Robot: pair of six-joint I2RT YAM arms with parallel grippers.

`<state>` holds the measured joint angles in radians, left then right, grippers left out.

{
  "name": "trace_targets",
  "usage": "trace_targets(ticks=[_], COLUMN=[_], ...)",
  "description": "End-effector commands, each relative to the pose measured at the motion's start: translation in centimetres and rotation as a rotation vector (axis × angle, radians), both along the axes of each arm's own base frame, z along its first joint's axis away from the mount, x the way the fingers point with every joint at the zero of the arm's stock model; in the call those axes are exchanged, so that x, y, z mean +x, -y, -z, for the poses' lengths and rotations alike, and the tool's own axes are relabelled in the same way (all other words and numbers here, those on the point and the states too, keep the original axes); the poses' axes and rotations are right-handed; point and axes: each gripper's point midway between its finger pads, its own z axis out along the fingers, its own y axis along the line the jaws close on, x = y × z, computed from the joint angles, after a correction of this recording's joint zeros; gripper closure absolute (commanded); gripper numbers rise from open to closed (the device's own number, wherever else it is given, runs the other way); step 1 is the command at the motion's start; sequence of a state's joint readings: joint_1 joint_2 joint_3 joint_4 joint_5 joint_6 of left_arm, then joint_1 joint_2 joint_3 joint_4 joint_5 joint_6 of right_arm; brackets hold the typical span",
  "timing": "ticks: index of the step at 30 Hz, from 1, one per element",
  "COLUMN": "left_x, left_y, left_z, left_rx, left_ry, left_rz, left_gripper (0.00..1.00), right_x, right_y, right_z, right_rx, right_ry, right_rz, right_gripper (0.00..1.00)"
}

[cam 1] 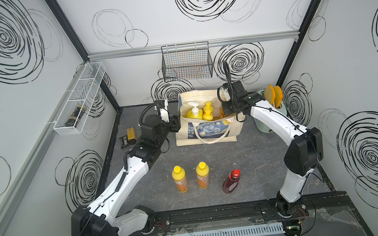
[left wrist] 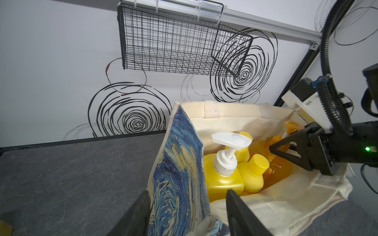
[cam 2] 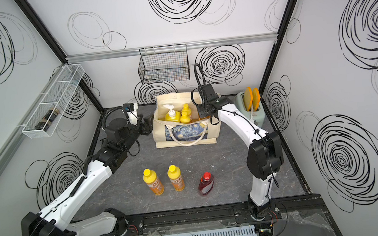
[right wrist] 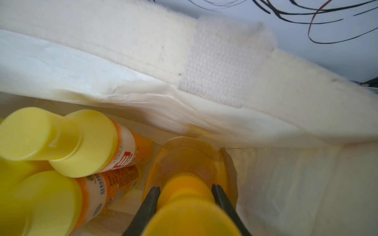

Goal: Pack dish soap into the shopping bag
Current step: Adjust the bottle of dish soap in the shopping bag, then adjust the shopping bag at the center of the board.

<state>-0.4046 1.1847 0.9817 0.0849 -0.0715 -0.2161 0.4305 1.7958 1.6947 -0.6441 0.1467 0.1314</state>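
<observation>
The cream shopping bag (cam 1: 208, 131) with the starry-night picture stands open at the back of the table. Inside it are a yellow pump bottle (cam 1: 194, 113) and two yellow-capped orange bottles (cam 1: 208, 111). My right gripper (right wrist: 185, 190) reaches into the bag's right end, shut on the neck of an amber pump bottle (right wrist: 184, 155). My left gripper (left wrist: 188, 192) is open, its fingers (left wrist: 139, 214) either side of the bag's left wall (left wrist: 178, 163). Near the front of the table stand two more orange bottles (cam 1: 180, 179) (cam 1: 203, 175) and a dark-red bottle (cam 1: 231, 181).
A black wire basket (cam 1: 187, 62) hangs on the back wall above the bag. A white wire shelf (cam 1: 78, 99) on the left wall holds a dark jar. A toaster (cam 1: 277, 106) stands at back right. Yellow-and-black packets (cam 1: 129, 136) lie at the left edge.
</observation>
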Motion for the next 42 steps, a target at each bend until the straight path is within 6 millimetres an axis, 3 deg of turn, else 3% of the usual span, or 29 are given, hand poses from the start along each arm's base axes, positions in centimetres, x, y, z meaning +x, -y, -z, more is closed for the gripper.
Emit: trace_targets(ticks=[1, 7, 12, 16, 19, 23, 29, 32, 37, 42], left_x=[-0.1, -0.1, -0.1, -0.2, -0.2, -0.1, 0.0, -0.1, 0.1, 0.2], left_y=[-0.5, -0.5, -0.5, -0.4, -0.5, -0.3, 0.3, 0.4, 0.7, 1.2], left_z=[-1.4, -1.0, -0.8, -0.9, -1.0, -0.9, -0.7, -0.7, -0.1, 0.7], left_rx=[-0.016, -0.014, -0.013, -0.012, -0.014, -0.016, -0.013, -0.012, -0.002, 0.003], left_ry=[0.056, 0.049, 0.049, 0.051, 0.055, 0.055, 0.050, 0.050, 0.036, 0.022], left_rz=[-0.015, -0.016, -0.018, -0.018, -0.021, -0.018, -0.005, 0.000, 0.007, 0.030], left_gripper=[0.38, 0.38, 0.38, 0.38, 0.38, 0.38, 0.38, 0.38, 0.40, 0.54], right_x=[0.4, 0.1, -1.4, -2.8, -3.0, -2.8, -2.8, -2.6, -2.1, -1.8], right_y=[0.5, 0.3, 0.7, 2.1, 4.4, 6.9, 6.7, 6.4, 6.2, 6.3], right_z=[-0.2, -5.5, -11.1, -13.9, -13.6, -10.9, -6.3, -4.9, -5.3, -7.4], right_rx=[0.010, 0.046, 0.092, 0.090, 0.071, 0.077, 0.080, 0.080, 0.080, 0.066], right_ry=[0.007, 0.092, 0.213, 0.281, 0.284, 0.225, 0.122, 0.095, 0.102, 0.145], right_rz=[0.029, 0.020, 0.004, 0.030, 0.078, 0.115, 0.098, 0.087, 0.083, 0.086], right_gripper=[0.60, 0.42, 0.36, 0.35, 0.35, 0.37, 0.43, 0.50, 0.79, 0.97])
